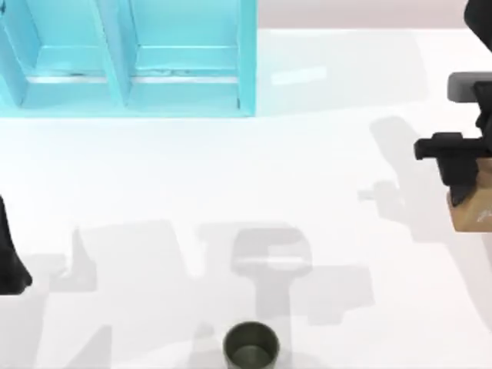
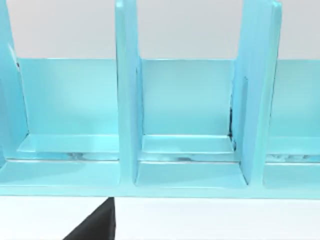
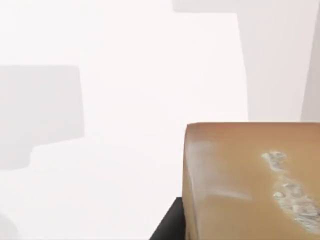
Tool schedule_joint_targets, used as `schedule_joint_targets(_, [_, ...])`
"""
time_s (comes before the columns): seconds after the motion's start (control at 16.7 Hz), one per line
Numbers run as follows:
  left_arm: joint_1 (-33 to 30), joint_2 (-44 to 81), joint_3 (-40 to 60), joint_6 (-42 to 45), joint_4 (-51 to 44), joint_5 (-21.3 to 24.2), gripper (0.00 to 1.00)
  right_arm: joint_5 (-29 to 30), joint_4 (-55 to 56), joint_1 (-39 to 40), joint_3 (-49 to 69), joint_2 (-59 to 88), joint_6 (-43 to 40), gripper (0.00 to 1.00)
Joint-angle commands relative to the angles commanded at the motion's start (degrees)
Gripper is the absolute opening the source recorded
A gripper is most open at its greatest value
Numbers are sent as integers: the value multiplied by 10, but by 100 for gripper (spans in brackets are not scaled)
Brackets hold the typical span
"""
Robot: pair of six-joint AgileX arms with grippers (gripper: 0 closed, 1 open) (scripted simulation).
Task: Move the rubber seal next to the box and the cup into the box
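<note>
— Right pincer [image 1: 461, 188] is at the far right of the worktop [image 1: 231, 184], sitting right over the rubber seal [image 1: 470, 211]. See the tan block poking out just beneath its dark fingers?

— I see it. Has it got hold of the block?

— Cannot tell. From above the fingers cover the top of the block, and in the right wrist view the rubber seal [image 3: 250, 180] sits close under the camera with a sliver of dark finger beside it, but whether the jaws have closed I can't make out.

— Where does it need to go?

— Next to the box [image 1: 246, 77], which lies well off to that pincer's left and further back on the worktop. So I'd guess a long sideways carry toward the blue wall.

— And the cup?

— The cup [image 1: 250, 346] stands at the near edge, well apart from both arms, roughly midway between them. The left arm [image 1: 11, 254] is parked at the left edge, its camera facing the box compartments [image 2: 187, 150]. Its pincer, I cannot tell either.
</note>
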Motion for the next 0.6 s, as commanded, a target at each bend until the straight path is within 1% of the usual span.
schedule_joint_targets(0.3, [0, 0, 0, 0, 0, 0, 100, 0, 8, -28, -103, -90, -29, 0])
schedule_joint_targets(0.6, [0, 0, 0, 0, 0, 0, 100, 0, 9, -32, -112, -97, -33, 0])
